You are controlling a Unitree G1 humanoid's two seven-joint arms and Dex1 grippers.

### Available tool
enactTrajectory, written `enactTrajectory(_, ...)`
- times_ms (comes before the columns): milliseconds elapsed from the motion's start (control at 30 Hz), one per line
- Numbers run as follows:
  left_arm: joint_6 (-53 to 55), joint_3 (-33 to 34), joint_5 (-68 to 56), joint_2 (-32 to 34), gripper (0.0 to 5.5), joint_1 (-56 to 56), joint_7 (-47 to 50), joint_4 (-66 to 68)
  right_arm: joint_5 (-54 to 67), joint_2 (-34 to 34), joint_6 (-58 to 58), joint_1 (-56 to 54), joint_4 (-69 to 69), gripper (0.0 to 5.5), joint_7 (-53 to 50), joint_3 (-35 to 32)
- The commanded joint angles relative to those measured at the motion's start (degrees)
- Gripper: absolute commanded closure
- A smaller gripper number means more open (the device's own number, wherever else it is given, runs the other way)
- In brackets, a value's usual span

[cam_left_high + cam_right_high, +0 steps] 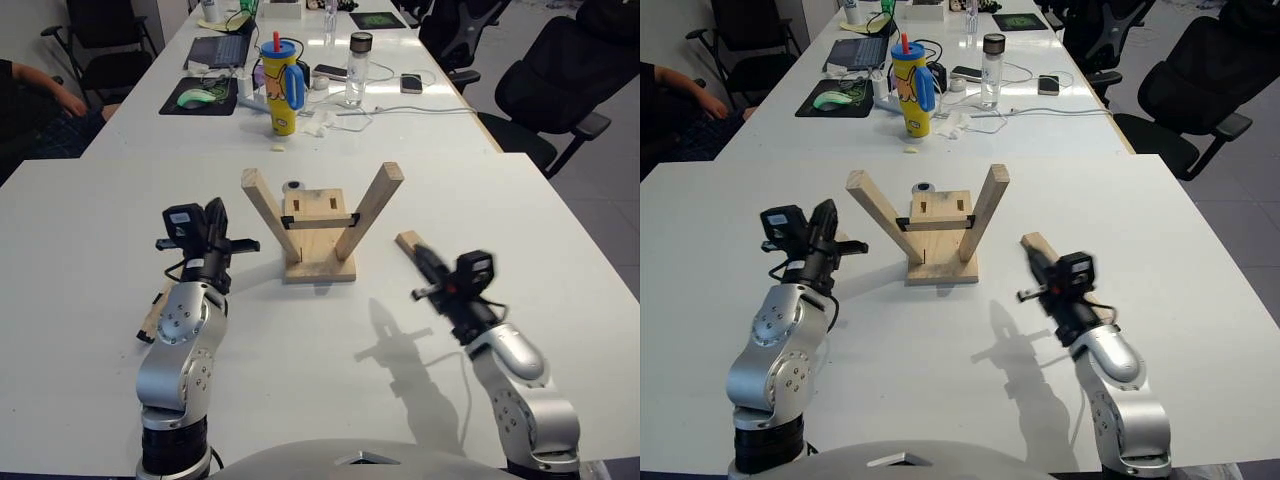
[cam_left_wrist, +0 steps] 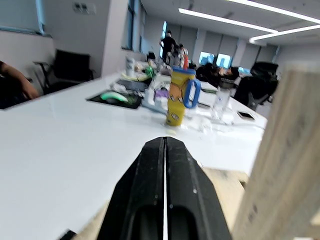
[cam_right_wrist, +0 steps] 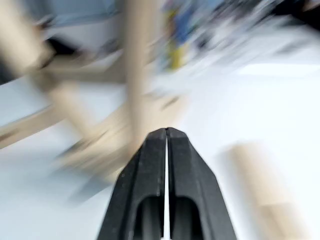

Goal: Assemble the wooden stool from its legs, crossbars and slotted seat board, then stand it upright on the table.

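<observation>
The slotted seat board (image 1: 320,262) lies flat mid-table. Two wooden legs (image 1: 262,211) (image 1: 371,208) stand up from it, splayed apart, joined by a crossbar (image 1: 318,221). My left gripper (image 1: 217,215) hovers just left of the left leg, shut and holding nothing; that leg (image 2: 285,165) looms close in the left wrist view. My right gripper (image 1: 422,255) is to the right of the board, shut and holding nothing, above a loose wooden piece (image 1: 406,240) lying on the table, also seen as a pale bar (image 3: 265,190). Another loose wooden piece (image 1: 155,314) lies by my left arm.
The white table (image 1: 90,250) has free room on both sides and in front of the board. A second table behind carries a yellow cup with a blue handle (image 1: 281,88), a clear bottle (image 1: 358,68), a laptop (image 1: 220,48) and cables. Office chairs (image 1: 560,80) stand at the right.
</observation>
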Motion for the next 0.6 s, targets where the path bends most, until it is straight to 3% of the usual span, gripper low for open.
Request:
enactTrajectory(33,-1.93,0.77,2.07,0.29,5.49,-3.29,-0.23,0.65,-2.83,2.06,-0.69,-11.07,1.63,5.5,-7.6,-2.82)
enactTrajectory(200,-3.05,-1.52,4.0,1.67,5.49,-5.62,-3.38,2.72,-2.47,5.16,3.64,-21.22,5.84,5.5,-11.68,0.04)
enactTrajectory(267,-1.54,-7.02,5.24,2.63,5.49,-6.94,-6.81,4.48,-6.06,2.66,7.45,-27.54,11.26,5.5,-5.57,11.56)
enactTrajectory(333,0.67,-11.59,8.1,4.16,5.49,-8.4,-8.59,6.56,-6.34,4.92,12.58,-30.81,14.53,5.5,-3.33,19.59)
enactTrajectory(433,2.02,-10.32,10.77,6.05,5.49,-9.88,-8.84,9.05,-7.32,3.37,16.06,-25.42,13.54,5.5,-4.23,18.78)
enactTrajectory(600,5.44,-3.65,11.18,7.41,5.49,-6.31,-7.81,12.83,-7.16,-2.04,16.5,-20.28,15.76,5.5,-1.08,12.05)
